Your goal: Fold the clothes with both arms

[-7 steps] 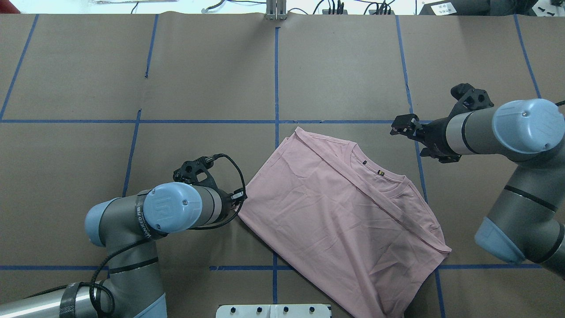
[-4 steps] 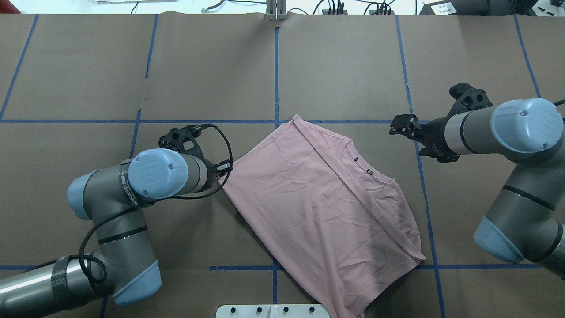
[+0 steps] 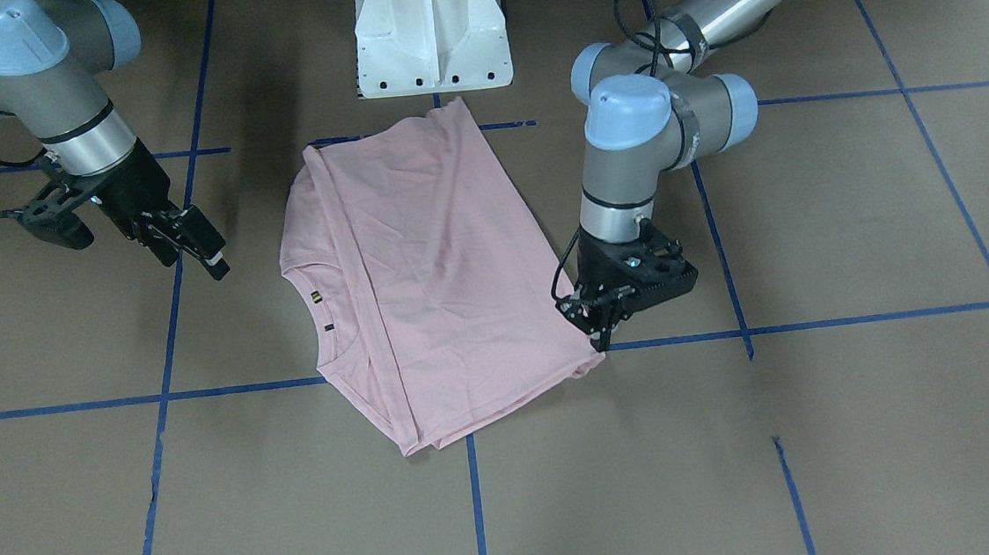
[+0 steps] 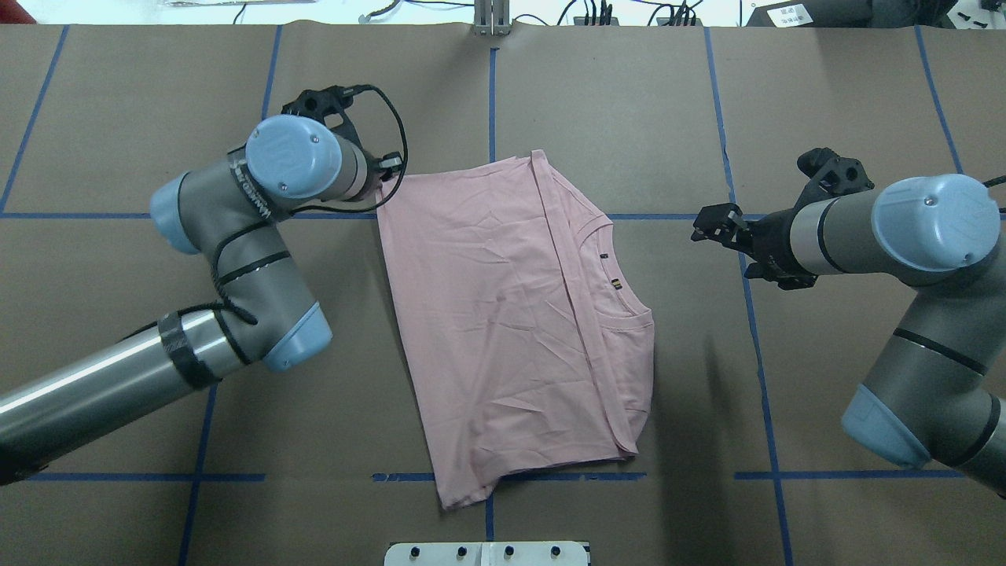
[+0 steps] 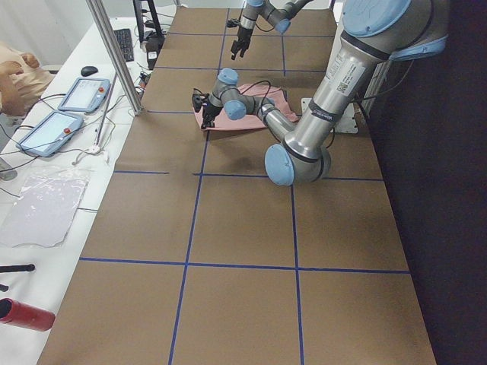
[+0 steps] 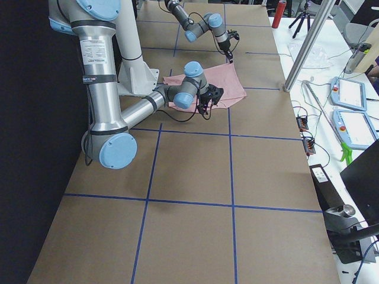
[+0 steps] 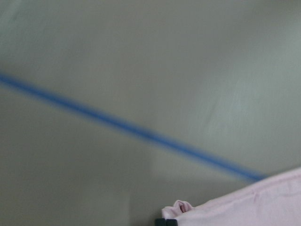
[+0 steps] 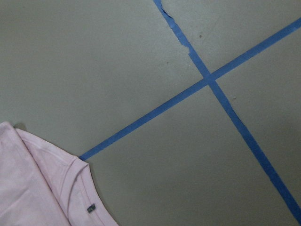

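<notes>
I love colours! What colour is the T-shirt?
The T-shirt is plain pale pink, clearest in the overhead view.

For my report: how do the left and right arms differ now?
The jaws of the left arm pinch a corner of the shirt; those of the right arm hold nothing. Both arms slant down, the right one apart from the shirt. Both are grey with blue caps.

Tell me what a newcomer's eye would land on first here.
The pink T-shirt stands out first, lying folded, plain side up, in the middle of the brown table with its blue tape grid. Next comes the left gripper, pinched shut on the shirt's far left corner. The right gripper hangs open off the collar side, clear of the cloth.
</notes>
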`<act>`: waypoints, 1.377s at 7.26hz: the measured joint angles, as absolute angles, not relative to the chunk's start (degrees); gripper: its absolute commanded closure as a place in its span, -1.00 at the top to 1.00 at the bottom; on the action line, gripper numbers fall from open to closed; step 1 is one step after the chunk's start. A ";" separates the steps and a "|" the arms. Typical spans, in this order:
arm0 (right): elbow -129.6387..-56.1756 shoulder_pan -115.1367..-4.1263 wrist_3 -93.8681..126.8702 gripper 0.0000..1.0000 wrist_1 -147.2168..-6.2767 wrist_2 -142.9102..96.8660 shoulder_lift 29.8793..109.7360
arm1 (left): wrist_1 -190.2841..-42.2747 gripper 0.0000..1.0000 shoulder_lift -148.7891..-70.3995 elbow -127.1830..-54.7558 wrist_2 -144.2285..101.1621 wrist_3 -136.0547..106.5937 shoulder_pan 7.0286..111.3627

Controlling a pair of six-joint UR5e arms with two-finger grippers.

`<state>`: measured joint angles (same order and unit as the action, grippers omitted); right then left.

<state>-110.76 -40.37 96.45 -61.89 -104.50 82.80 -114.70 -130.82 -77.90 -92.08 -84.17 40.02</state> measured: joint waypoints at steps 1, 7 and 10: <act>-110.87 -40.30 96.10 1.00 -61.83 -104.50 82.79 | -119.20 -1.00 -135.16 -69.59 -92.08 -82.20 43.25; -111.11 -25.17 107.59 0.60 -63.43 -91.57 75.33 | -126.50 -0.28 -130.33 -75.69 -98.80 -77.86 48.38; -109.28 -14.58 115.55 0.46 -78.32 -81.55 64.80 | -126.31 -0.24 -126.64 -81.26 -100.57 -78.09 48.42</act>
